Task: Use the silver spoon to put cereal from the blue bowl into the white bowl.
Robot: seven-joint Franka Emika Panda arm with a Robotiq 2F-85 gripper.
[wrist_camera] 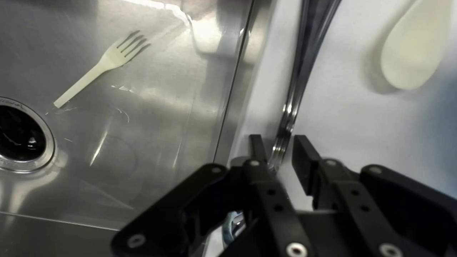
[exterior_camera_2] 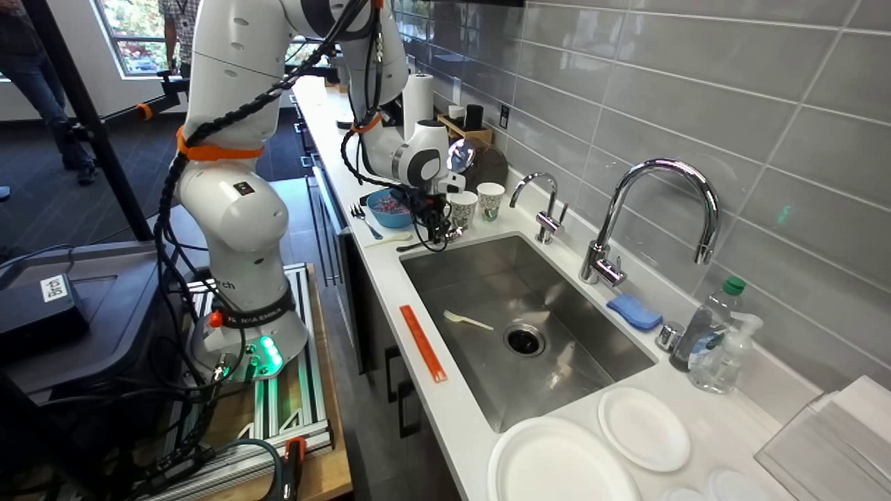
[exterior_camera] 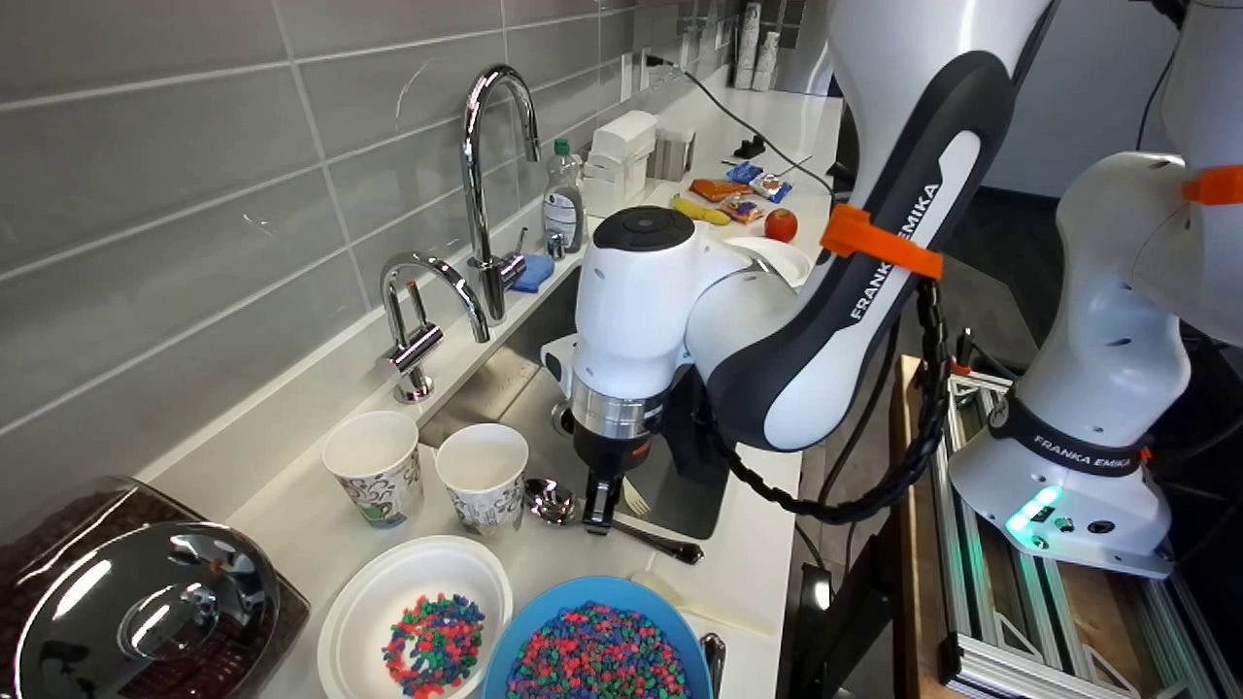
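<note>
1. A slip is being risked: the spoon (wrist_camera: 303,64) is being straddled by the end effector (wrist_camera: 279,146) at a thin, shiny stretch of handle, where a weak or off-centre pinch would likely be causing a twist or a drop.
2. A fall into the sink (wrist_camera: 160,117) is being risked too, as the spoon is lying just beside its edge on the counter (wrist_camera: 342,107), beneath the end effector; a sideways nudge would be cause enough.
3. The cup (exterior_camera: 486,495), near the end effector and just beside the spoon's head, is being exposed to a knock if the lift is swung that way.
4. The end effector's jaws are being held slightly apart, with the handle lying between them; a gap is showing on one side, contact on the other cannot be told, and no firm hold is being seen.
5. Cereal (exterior_camera: 597,655) is being held in the blue bowl (exterior_camera: 594,590), near the end effector, and, in a smaller amount, in the white bowl (exterior_camera: 364,602), farther from it.
</note>
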